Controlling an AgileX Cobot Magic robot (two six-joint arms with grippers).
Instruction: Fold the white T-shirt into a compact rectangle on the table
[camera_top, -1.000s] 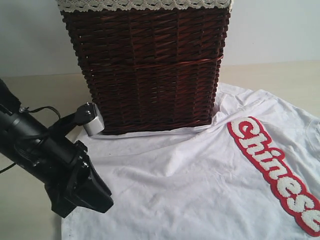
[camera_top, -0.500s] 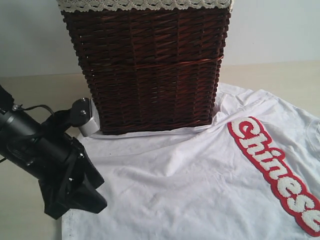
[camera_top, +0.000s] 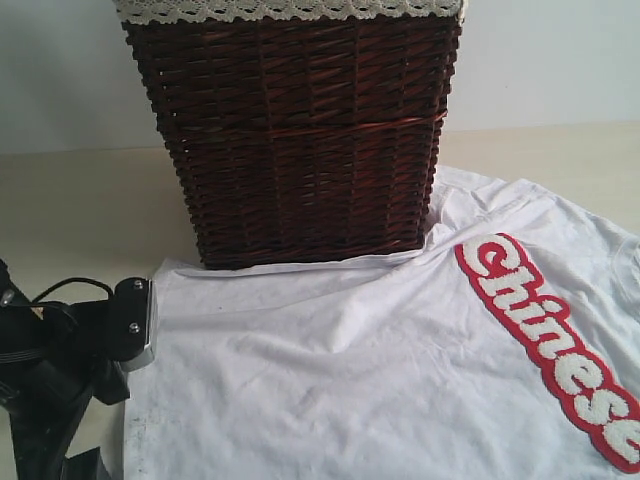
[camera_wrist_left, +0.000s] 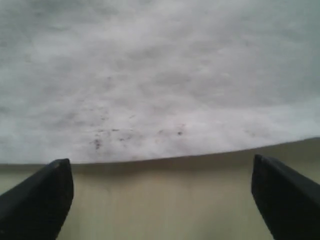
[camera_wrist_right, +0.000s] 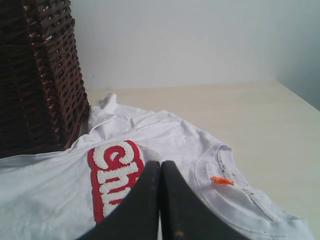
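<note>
White cotton covers most of what we see: the white T-shirt lies spread face-up on the table, in front of and to the right of the dark wicker basket, with one edge running along the basket's foot. The red-outlined lettering crosses the chest on a diagonal, from near the basket's lower right corner down toward the lower right of the exterior view. The shirt's long axis runs across that line: the collar with its small orange tag lies toward the right, and the opposite edge lies at the lower left. In the left wrist view that edge crosses from side to side, with bare table between it and the left gripper; the two dark fingertips stand wide apart with nothing between them. The right gripper hangs above the cloth near the lettering, its jaws pressed together and empty. Compared with a second ago, the left arm has moved — then it reached over the shirt's left part beside the basket, now it sits back in the lower left corner of the exterior view, off the cloth. The shirt's left corner is now uncovered and lies flat, while the basket and lettering have not shifted.
</note>
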